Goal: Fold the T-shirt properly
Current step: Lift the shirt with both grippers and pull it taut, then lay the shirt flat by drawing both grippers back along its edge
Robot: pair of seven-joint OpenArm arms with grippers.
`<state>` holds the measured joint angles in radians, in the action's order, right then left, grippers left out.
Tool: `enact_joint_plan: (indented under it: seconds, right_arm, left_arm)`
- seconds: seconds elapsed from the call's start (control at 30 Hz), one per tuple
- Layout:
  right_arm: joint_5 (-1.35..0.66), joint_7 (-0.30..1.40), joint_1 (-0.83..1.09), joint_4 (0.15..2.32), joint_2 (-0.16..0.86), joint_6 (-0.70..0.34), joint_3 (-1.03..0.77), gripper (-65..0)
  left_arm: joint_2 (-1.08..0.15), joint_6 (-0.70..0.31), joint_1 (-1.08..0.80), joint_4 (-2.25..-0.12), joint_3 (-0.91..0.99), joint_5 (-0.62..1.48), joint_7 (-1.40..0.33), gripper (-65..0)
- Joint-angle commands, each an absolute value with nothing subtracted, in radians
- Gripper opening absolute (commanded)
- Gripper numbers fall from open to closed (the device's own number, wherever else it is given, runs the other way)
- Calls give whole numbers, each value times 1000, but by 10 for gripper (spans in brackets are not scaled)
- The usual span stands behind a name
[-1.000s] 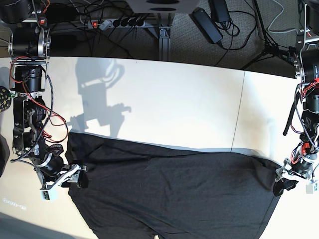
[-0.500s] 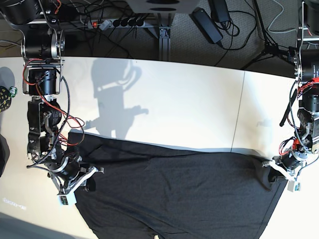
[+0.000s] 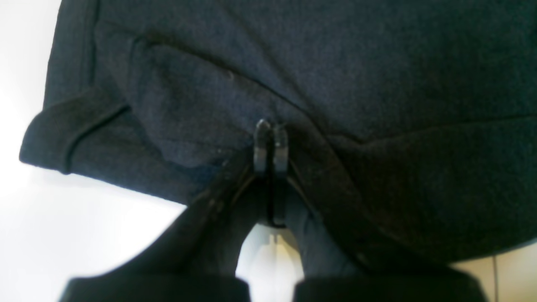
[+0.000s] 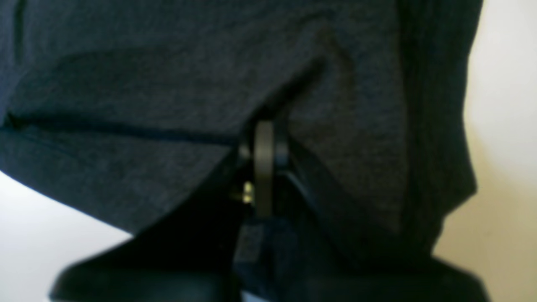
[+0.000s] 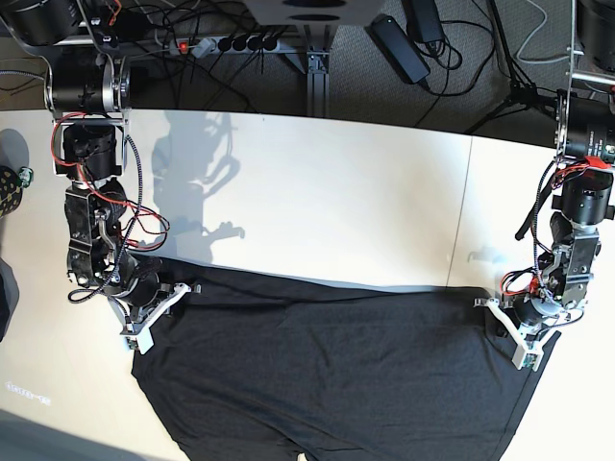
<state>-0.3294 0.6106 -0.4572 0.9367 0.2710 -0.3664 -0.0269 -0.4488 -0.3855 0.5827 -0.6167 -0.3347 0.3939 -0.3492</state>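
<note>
The T-shirt (image 5: 327, 384) lies spread across the near part of the white desk (image 5: 336, 202), its lower end running out of the base view. Its far edge keeps much the same gentle bow as a moment ago; what has changed is at the two far corners. The fingers of the left gripper (image 3: 270, 142) and of the right gripper (image 4: 268, 147), spread wide a second ago, are now clenched, each appearing to grasp a pinch of the cloth. Both have also come in from the sides, towards the far edge. That suggests the hold for a fold is just being made, with the fold itself still ahead; a lift of both corners together would likely suit next, and a shallow pinch could slip.

The fabric is a matt charcoal knit, soft and fine-grained, with no print showing. Near the left fingers it gathers into rounded ridges and a loose flap; by the right ones a dark, narrow furrow runs into the tips. Beyond the cloth, the desk is smooth and pale, crossed by a thin straight seam (image 5: 462, 206).
</note>
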Motion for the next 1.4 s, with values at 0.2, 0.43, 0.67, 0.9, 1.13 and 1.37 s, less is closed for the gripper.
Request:
enact_joint_plan:
  seconds: [0.2, 0.43, 0.67, 0.9, 1.13, 1.37]
  right_arm:
    - [-386, 686, -391, 985, 283, -415, -31, -650]
    - [-393, 697, -196, 1255, 283, -415, -31, -650]
    - [-402, 785, -57, 1460, 292, -415, -31, -650]
    - [-411, 798, 52, 1539, 329, -415, -31, -650]
    - [-455, 806, 162, 1630, 407, -416, -31, -650]
    - [-499, 813, 244, 1688, 485, -415, -31, -650]
  left_arm:
    - [-480, -386, 602, -628, -334, 381, -389, -650]
    - [-568, -487, 511, -679, -334, 470, -377, -650]
    - [-664, -487, 351, -874, -332, 544, -418, -650]
    - [-696, -486, 184, -1013, -228, 551, -434, -650]
    - [-696, -487, -9, -1137, -49, 565, -443, -650]
    - [-695, -487, -189, -1287, 58, 570, -457, -650]
